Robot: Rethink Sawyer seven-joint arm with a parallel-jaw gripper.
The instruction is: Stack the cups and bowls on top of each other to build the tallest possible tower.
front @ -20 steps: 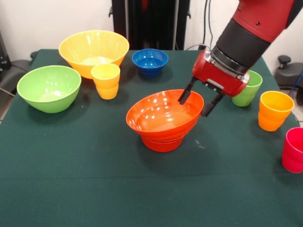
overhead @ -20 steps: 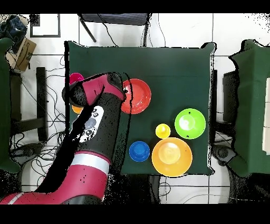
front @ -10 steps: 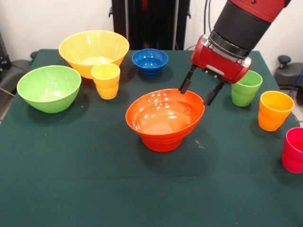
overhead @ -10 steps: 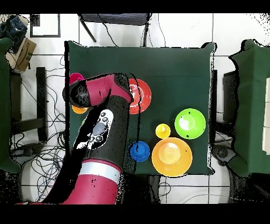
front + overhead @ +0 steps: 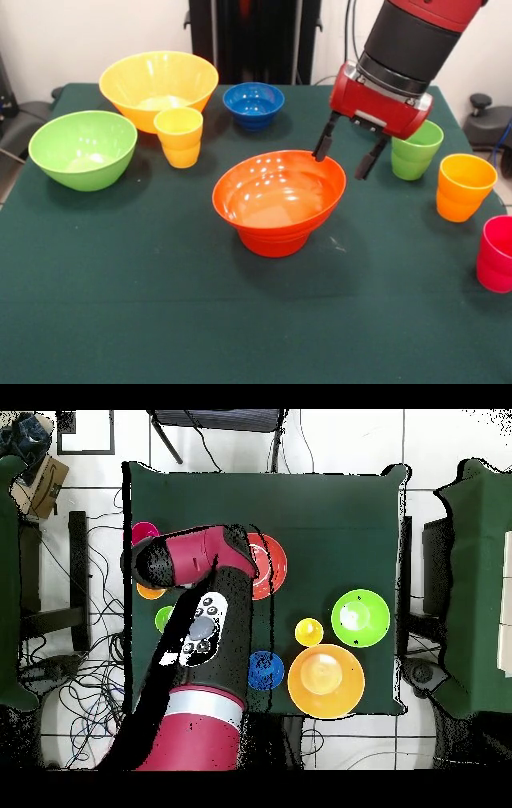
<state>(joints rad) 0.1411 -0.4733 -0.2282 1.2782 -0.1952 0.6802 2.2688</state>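
The tower is a wide orange bowl (image 5: 278, 196) sitting level on a smaller orange bowl (image 5: 274, 242) at the table's middle; the arm partly hides it in the overhead view (image 5: 270, 566). My gripper (image 5: 344, 157) is open and empty, just above and beside the wide bowl's far right rim. A large yellow bowl (image 5: 158, 84), a large green bowl (image 5: 82, 148) and a small dark blue bowl (image 5: 254, 104) stand apart. The yellow cup (image 5: 179, 136), green cup (image 5: 416, 150), orange-yellow cup (image 5: 464, 186) and pink-red cup (image 5: 498, 252) stand upright. No light blue bowl shows.
The cups on the right sit close to the table's right edge (image 5: 500, 200). My arm (image 5: 200, 634) covers much of the overhead view's left half. Black equipment (image 5: 252, 36) stands behind the table.
The gripper moved off the wide orange bowl's rim, and the tilted bowl settled level on the smaller one. The gripper rose and shifted slightly right in the front view.
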